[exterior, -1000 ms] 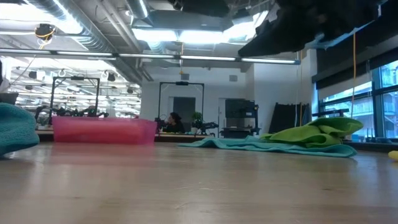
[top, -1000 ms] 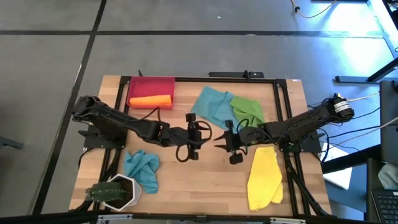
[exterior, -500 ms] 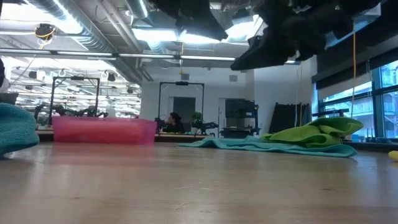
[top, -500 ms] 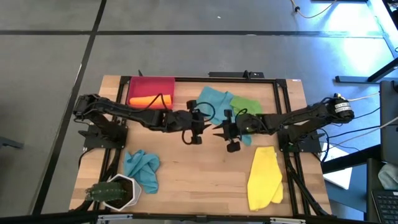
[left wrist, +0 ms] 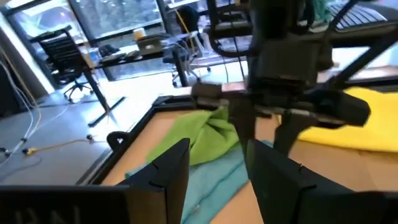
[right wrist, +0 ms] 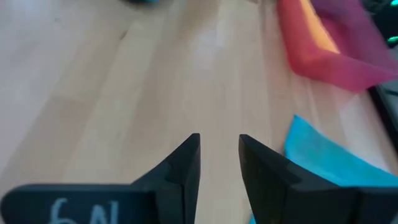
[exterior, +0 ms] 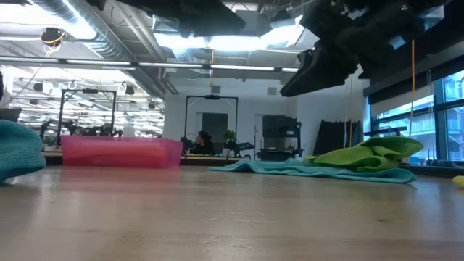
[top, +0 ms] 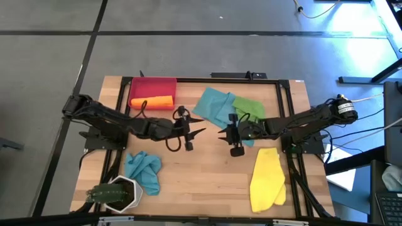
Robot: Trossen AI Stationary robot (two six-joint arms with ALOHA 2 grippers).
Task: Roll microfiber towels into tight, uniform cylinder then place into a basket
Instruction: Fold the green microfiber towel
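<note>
Next, the flat teal towel (top: 213, 105) should be gripped by one edge, as the left gripper (top: 196, 131) and right gripper (top: 221, 133) are both seen slightly parted and empty.

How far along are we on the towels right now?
Done: the orange towel lies rolled in the red basket. In hand: nothing; left gripper and right gripper are both open and empty over bare table. Left: flat teal towel, green towel, yellow towel, crumpled teal towel.

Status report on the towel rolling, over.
Both pincers open, empty, above mid-table: left pincer, right pincer. Orange towel rolled, in red basket. Teal towel next ahead; green towel lies on part of it.
</note>
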